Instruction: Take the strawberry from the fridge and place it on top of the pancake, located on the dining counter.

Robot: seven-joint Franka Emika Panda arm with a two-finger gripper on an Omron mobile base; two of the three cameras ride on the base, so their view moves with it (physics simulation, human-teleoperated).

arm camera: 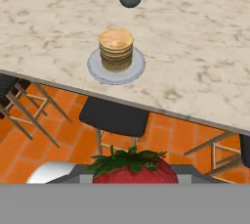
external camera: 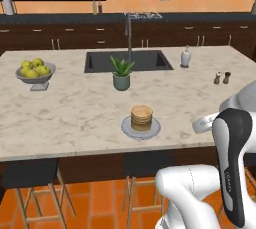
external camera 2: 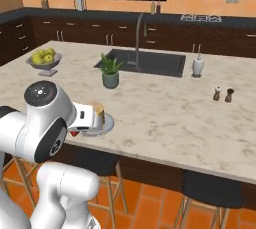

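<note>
A: Big stuff first? The dining counter [external camera: 75, 108] spans the whole scene, sink set in at the far side, stools along the near edge.

B: Yep. Arm's short of the near edge, toward the right. The pancake [arm camera: 116, 48] sits on its grey plate [arm camera: 138, 69] close to the near edge, roughly mid-counter, with a potted plant [external camera: 121, 73] just beyond it and a fruit bowl [external camera: 35, 74] far left.

A: Gripper?

B: The gripper [arm camera: 133, 175] is clamped on the strawberry [arm camera: 135, 169]; the berry sits at the bottom of the hand view, leaves up, over the floor and a stool, not yet over the counter.

A: So the step is carry-to-place.

B: I'd say so. The fetch looks done. Next move calls for reaching forward and slightly left until the berry is above the stack, lowering onto the top pancake, then letting go gently. Small round berry, could roll off.
</note>
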